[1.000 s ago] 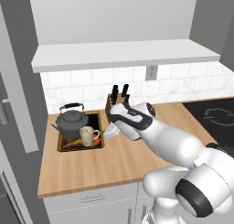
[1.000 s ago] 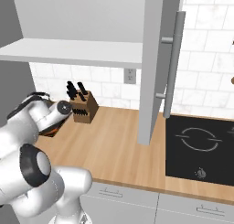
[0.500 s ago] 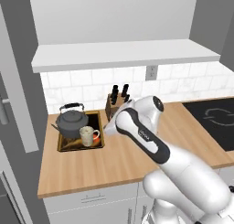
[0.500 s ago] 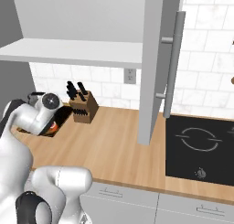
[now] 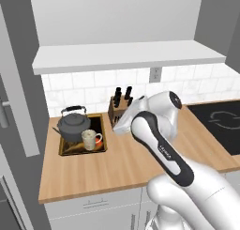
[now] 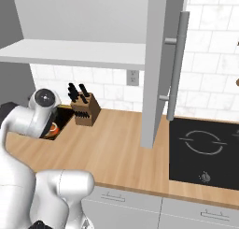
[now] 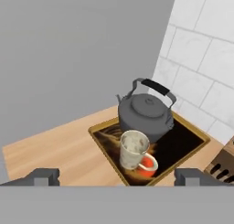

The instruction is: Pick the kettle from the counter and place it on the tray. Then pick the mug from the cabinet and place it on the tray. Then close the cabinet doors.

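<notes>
**Two Items Aboard the Tray, Cabinet Doors Still Wide**

Both the kettle [image 7: 146,110] and the mug [image 7: 133,149] stand upright on the tray [image 7: 197,138] directly ahead of the gripper [image 7: 117,176], whose jaws are spread wide with nothing between them. The hand view looks down past the two dark fingertips [image 7: 44,176]: the mug sits nearer the gripper, the kettle just behind it toward the tiled wall, the two close together. From the left base view, the tray lies on the counter [image 5: 117,165] with a knife block [image 5: 120,108] just beside it, and one grey cabinet door [image 5: 16,102] stands open at the far left. The right base view offers what the others lack: a second cabinet door [image 6: 158,64] swung open edge-on, its long bar handle [image 6: 175,67] facing out, with a black cooktop [image 6: 205,151] beyond it. There the robot's arm hides most of the tray.
</notes>
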{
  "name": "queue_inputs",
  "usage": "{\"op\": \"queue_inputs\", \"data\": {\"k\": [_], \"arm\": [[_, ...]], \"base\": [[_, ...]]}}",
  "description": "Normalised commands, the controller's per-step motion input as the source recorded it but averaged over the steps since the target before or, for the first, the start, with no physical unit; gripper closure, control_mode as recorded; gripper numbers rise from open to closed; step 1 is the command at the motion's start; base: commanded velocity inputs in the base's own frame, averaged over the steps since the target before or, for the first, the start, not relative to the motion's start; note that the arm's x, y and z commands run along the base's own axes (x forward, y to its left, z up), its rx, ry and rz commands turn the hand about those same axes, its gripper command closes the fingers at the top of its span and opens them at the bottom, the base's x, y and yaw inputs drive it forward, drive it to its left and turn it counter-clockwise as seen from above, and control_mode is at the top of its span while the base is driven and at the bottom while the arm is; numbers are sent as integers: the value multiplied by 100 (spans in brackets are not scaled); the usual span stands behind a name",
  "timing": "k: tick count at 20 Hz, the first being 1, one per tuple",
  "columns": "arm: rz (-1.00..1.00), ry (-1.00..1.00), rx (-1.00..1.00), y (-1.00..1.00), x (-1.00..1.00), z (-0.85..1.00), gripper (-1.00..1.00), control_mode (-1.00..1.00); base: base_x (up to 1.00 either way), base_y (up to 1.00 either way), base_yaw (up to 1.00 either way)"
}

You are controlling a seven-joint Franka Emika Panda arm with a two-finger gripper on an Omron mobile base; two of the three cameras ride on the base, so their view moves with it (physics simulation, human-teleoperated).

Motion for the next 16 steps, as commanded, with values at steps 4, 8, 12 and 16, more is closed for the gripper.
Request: {"op": "queue_inputs", "data": {"k": [4,8,12,16], "arm": [[0,-1,0,-22,-39,35,-100,-100],[0,-2,0,-22,-39,30,-100,-100],[0,-3,0,-21,-39,28,-100,-100],[0,0,0,-12,-36,24,-100,-100]], "base": [[0,0,0],[0,0,0],[0,0,0],[0,0,0]]}}
